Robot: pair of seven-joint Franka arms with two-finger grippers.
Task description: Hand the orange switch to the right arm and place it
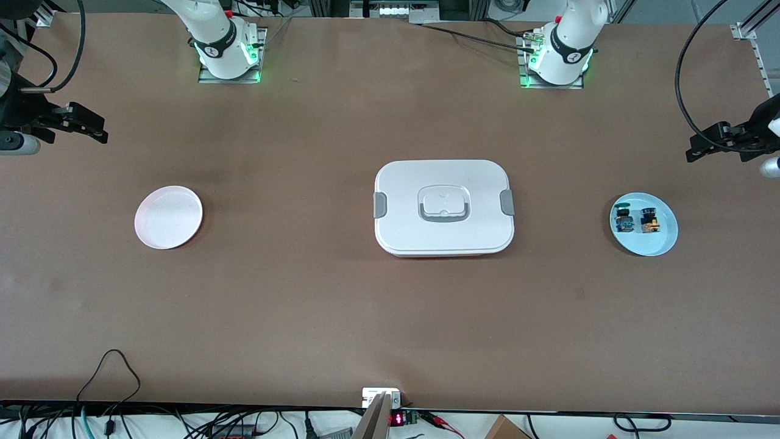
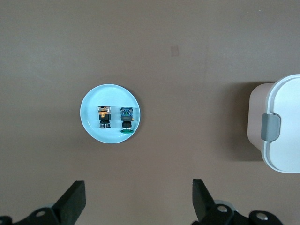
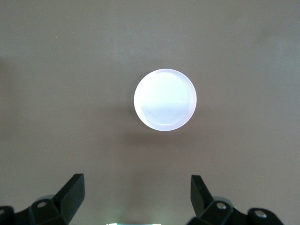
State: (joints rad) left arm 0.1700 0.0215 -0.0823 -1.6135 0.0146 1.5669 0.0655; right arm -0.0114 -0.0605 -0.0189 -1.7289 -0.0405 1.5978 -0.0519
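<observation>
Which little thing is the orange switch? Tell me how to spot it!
Find the big white lidded box mid-table, then the light blue plate toward the left arm's end. Two tiny switches lie on it; the orange switch is the black one with orange-yellow parts, beside the blue switch with a green top.

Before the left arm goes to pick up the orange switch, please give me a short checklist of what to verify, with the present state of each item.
1. Orange switch lies on the blue plate, nothing covering it: ok.
2. Blue-green switch sits right beside it, so a clean grasp has little room: not ok.
3. Left pincer open, holding nothing, up over the table near the blue plate: ok.
4. Right pincer open, holding nothing, waiting at its end of the table: ok.
5. Pink plate bare for placing: ok.
6. White lidded box stands mid-table, under the handover path: cannot tell whether it interferes.
</observation>
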